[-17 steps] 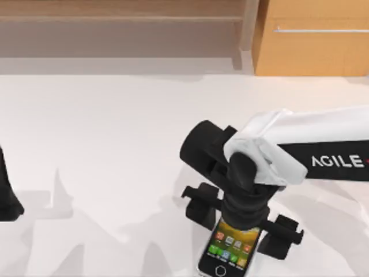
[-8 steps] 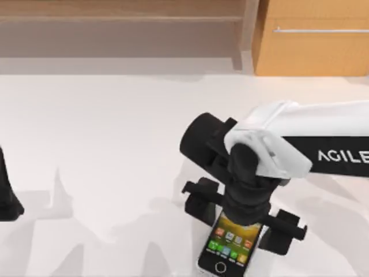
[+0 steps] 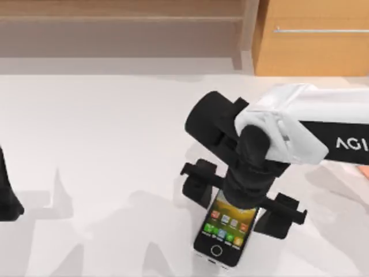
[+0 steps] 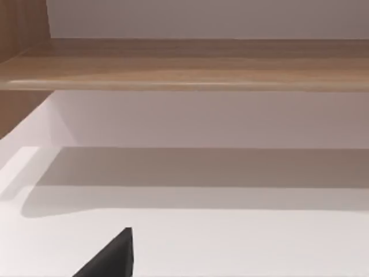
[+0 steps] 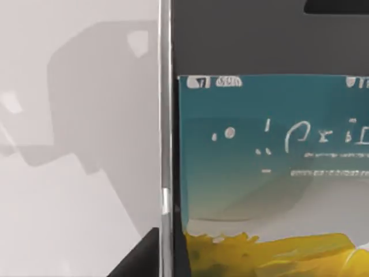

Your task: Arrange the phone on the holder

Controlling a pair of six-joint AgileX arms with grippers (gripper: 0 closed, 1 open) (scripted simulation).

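Note:
The phone (image 3: 226,231) has a black face, a silver rim, an orange-green screen with app icons and a round home button. It hangs tilted above the table's front edge, right of the middle. My right gripper (image 3: 241,202) comes down on its upper half and is shut on it, with black finger blocks (image 3: 199,186) standing out on both sides. The right wrist view looks closely at the phone's screen (image 5: 271,173) and silver rim. I cannot make out the holder. My left arm (image 3: 8,196) is parked at the table's left edge.
A small pinkish sliver (image 3: 364,171) peeks out under the right arm at the right edge; what it is I cannot tell. A wooden shelf (image 3: 121,20) and a cabinet (image 3: 314,40) line the back. The white table (image 3: 104,144) spreads out to the left.
The right arm has risen and drawn back toward the right with the phone. The phone's bottom edge now shows clear of the frame's lower border. The left arm has not moved.

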